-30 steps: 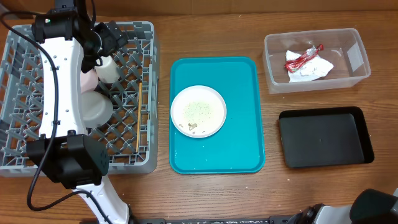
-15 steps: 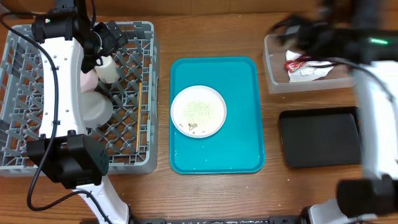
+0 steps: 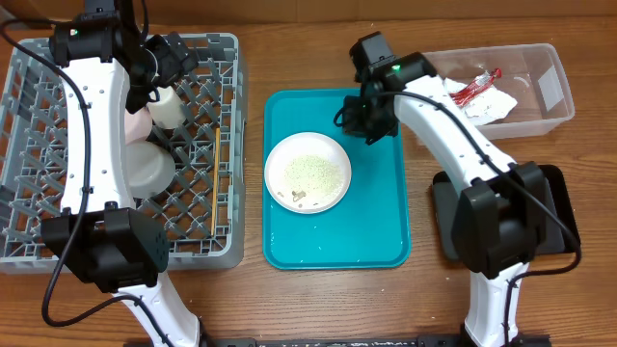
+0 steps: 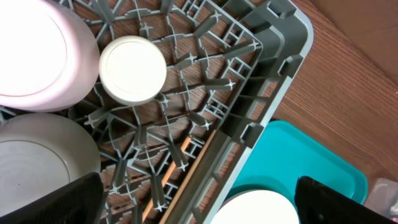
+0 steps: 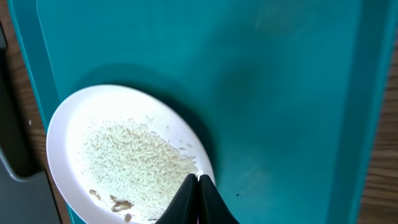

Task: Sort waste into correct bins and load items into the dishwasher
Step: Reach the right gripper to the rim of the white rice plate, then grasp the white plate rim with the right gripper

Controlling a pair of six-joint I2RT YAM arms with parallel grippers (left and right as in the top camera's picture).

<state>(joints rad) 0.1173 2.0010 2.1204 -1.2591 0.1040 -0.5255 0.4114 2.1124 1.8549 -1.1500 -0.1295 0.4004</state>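
The right tool [image 5: 198, 182] had its two fingers pressed together with nothing visible between them. Their tips were poised at the rim of the round white plate [image 5: 93, 118], though whether they touched it could not be told. The plate sat on the flat teal serving tray [image 5: 280, 74] in the middle of the counter [image 3: 318, 299]. From overhead, it lay just beside the tool, toward the counter's front edge and the grey plastic lattice dish rack [image 3: 217, 145]. The right arm was plainly the nearer one. The left tool [image 3: 174, 56], fingers spread wide, hung well apart over the rack, above the small white cup [image 4: 132, 70]. Being round, the plate had no long axis, so the rim facing the tool looked as good a place to grip as any. The fingers would probably have to part before they could pinch it. The plate looked shallow and glossy. Pale rice-like crumbs [image 5: 134, 155] were spread loosely over its middle, with a few brownish scraps [image 5: 118, 202] near one edge. These would likely slide if it were tipped too soon.
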